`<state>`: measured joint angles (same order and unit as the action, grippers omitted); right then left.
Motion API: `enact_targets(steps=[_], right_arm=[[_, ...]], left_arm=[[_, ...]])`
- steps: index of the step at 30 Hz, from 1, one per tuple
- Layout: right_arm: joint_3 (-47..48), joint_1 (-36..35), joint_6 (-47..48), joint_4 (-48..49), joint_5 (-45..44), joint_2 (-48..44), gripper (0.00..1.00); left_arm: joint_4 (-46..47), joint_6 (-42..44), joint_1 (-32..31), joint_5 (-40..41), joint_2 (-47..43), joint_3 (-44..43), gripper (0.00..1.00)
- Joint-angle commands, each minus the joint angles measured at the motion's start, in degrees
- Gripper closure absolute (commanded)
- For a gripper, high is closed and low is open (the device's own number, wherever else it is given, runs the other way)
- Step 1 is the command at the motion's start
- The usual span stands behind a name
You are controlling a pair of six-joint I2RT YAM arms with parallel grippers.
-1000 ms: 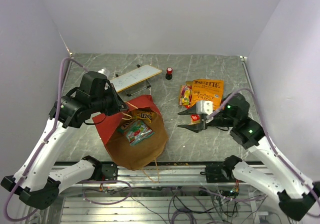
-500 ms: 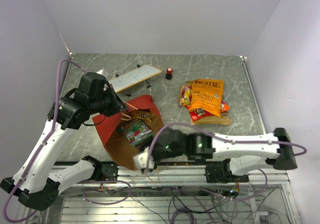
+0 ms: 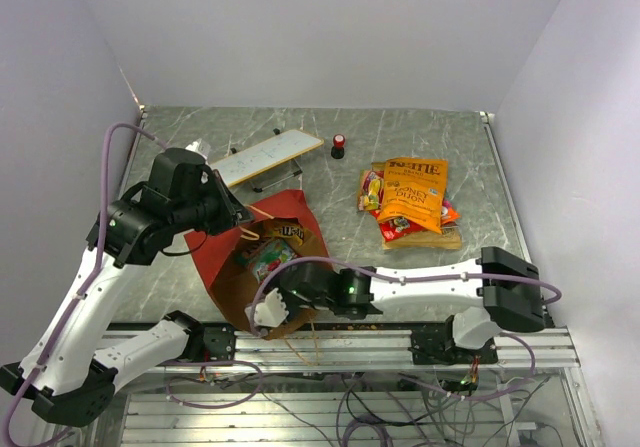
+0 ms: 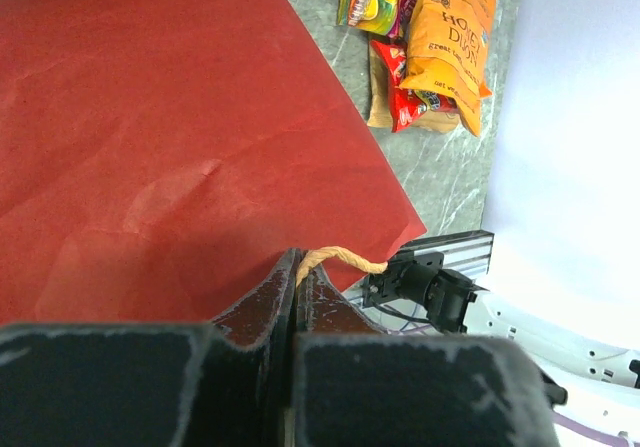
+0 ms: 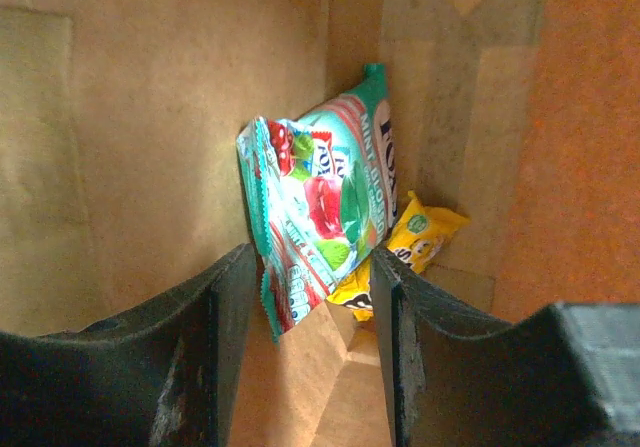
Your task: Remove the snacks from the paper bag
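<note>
Yellow packet [image 5: 425,229] half hidden behind teal packet [image 5: 320,212], deep in paper bag [image 5: 150,117]; red packet [image 3: 396,230] mostly buried under orange bag [image 3: 414,192]; bag handle [image 4: 342,260] end lost between left gripper [image 4: 297,272] fingers; cylinder [image 3: 338,146] label too small to read

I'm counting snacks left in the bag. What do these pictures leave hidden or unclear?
Top view: the right gripper covers part of the paper bag mouth.
Right wrist view: the yellow packet lies half behind the teal packet.
Left wrist view: the bag's red side blocks its inside.
</note>
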<state>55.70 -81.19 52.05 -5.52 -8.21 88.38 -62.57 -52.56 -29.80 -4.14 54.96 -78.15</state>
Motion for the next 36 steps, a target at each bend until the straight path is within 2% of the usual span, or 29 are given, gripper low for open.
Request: enact_targets(steps=[1,8,24,27,36], right_arm=[[-0.65,2.78,2.02,4.16,2.34,3.12,0.51],[0.07,5.77,2.72,5.26,7.90,8.35,0.52],[5.69,8.71,4.75,5.86,10.94,18.73,0.59],[7.05,8.95,5.86,5.25,11.28,20.30,0.65],[8.51,9.35,6.48,4.16,13.36,20.60,0.92]], left_arm=[[-0.45,-0.19,0.38,-0.23,-0.65,-0.25,0.93],[-0.64,-0.09,0.36,-1.07,-0.68,-0.17,0.93],[-1.18,0.30,0.37,-1.84,-0.60,-0.41,0.93],[-1.54,0.48,0.38,-1.71,-0.36,-0.47,0.93],[-2.05,1.66,0.39,-0.93,0.98,-1.56,0.93]])
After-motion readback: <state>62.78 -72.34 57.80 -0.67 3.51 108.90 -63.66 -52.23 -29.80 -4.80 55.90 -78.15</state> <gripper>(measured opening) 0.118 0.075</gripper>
